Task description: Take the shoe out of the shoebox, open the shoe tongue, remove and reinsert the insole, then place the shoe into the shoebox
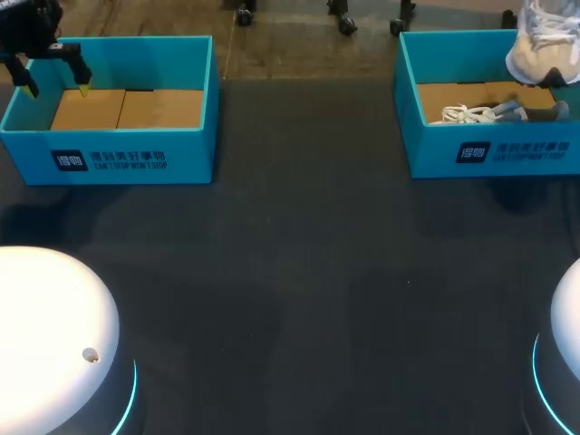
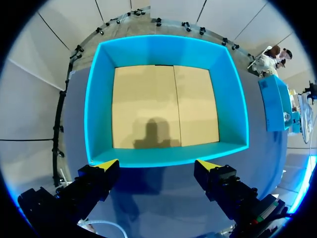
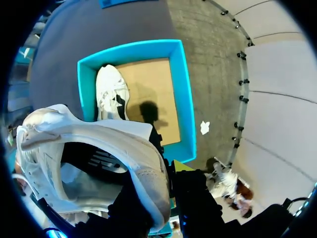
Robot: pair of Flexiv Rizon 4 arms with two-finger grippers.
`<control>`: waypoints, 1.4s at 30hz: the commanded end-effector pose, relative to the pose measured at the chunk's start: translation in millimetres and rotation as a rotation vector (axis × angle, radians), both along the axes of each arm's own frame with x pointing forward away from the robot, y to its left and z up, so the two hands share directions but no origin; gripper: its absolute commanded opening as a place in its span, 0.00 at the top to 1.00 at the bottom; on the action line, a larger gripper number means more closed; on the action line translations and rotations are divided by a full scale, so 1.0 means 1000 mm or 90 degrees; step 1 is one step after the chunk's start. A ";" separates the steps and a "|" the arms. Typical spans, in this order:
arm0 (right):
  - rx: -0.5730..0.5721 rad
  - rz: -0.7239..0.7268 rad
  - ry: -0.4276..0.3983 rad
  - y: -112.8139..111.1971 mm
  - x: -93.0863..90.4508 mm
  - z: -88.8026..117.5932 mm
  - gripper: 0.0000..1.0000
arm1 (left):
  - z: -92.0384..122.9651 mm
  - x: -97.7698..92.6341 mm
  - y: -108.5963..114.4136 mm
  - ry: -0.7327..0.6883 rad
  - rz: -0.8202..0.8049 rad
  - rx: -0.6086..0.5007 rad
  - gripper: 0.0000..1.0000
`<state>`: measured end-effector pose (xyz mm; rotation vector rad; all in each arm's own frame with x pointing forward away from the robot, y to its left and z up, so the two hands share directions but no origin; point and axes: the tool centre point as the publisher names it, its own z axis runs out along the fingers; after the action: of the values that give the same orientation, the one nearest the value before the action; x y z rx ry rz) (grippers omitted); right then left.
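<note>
Hanging open over left shoebox (image 1: 136,156), left end effector (image 2: 156,164), right end effector (image 3: 168,173) clamping shoe (image 3: 99,134) above right shoebox (image 1: 494,156) holding second shoe (image 3: 111,91)

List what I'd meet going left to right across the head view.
Left hand over the empty left shoebox → bare table → right shoebox, one shoe inside → white shoe held above its right end.

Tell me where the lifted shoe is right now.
Head view, far right: the white shoe hangs in the right gripper above the right shoebox, over a second shoe lying inside.
</note>
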<state>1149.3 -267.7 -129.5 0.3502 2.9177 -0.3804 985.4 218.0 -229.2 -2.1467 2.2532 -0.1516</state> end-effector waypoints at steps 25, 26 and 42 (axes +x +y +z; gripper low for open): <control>0.034 -0.673 0.059 -0.040 -0.031 -0.036 1.00 | 0.000 0.000 0.000 -0.001 0.000 0.001 0.00; 0.017 -0.692 0.049 -0.042 -0.030 -0.038 1.00 | 0.000 0.000 0.000 -0.001 0.000 0.001 0.00; 0.075 -0.757 -0.104 -0.055 -0.039 -0.045 1.00 | 0.000 0.000 0.000 -0.001 0.000 0.001 0.00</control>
<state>1123.3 -326.4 -174.0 2.0320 2.2602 -0.3587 985.2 218.0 -229.2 -2.1465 2.2532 -0.1519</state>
